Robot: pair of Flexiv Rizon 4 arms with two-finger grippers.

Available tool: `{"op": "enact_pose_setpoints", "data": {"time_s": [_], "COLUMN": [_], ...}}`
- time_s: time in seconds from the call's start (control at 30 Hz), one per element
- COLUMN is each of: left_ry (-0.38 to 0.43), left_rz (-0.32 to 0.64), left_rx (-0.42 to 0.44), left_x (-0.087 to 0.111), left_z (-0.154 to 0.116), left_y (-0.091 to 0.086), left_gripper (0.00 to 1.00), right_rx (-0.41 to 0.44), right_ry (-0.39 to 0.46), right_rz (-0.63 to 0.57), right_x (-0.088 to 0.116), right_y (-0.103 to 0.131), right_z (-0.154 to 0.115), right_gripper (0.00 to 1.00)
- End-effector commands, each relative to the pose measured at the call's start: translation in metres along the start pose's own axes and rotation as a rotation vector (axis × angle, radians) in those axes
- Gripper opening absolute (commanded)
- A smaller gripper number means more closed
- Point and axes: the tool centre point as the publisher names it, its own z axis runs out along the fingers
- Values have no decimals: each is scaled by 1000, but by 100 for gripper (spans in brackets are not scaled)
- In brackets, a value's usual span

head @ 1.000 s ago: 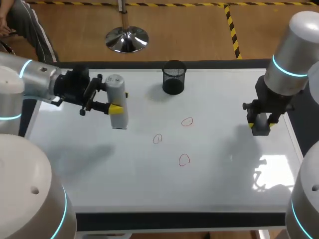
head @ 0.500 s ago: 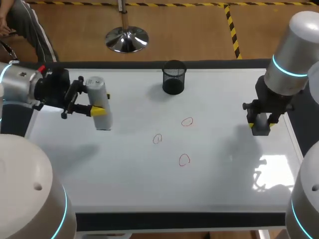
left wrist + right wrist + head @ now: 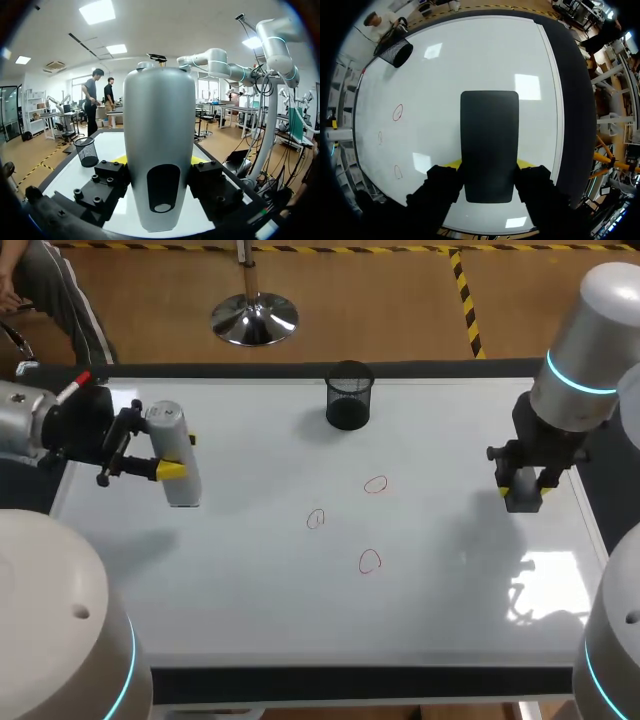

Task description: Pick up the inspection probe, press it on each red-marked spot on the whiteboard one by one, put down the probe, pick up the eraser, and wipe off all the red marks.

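While left jaws clamp the probe between them, right jaws pinch the eraser

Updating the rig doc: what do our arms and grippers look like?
The left arm and right arm are rounded silver-grey shells with cyan light rings at joints. The left gripper and right gripper have black blocky bodies and yellow fingertips.

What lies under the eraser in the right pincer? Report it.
Only bare whiteboard shows around the eraser; the three red marks lie well aside. The patch directly beneath it is covered.
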Motion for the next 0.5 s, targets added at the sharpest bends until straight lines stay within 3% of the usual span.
{"op": "enact_pose_setpoints", "data": {"time_s": [0.03, 0.5], "left_ry": [-2, -15], "left_rz": [2, 5], "left_rx": [-2, 19], "left_x": [4, 7], "left_z": [-9, -18], "left_y": [-1, 2], "left_gripper": [0, 0], "right_rx": [0, 0], "right_ry": [0, 0], "right_rz": [-2, -2], "right_x": [0, 0], "right_y": [0, 0], "right_z": [-1, -1], "right_gripper": [0, 0]}}
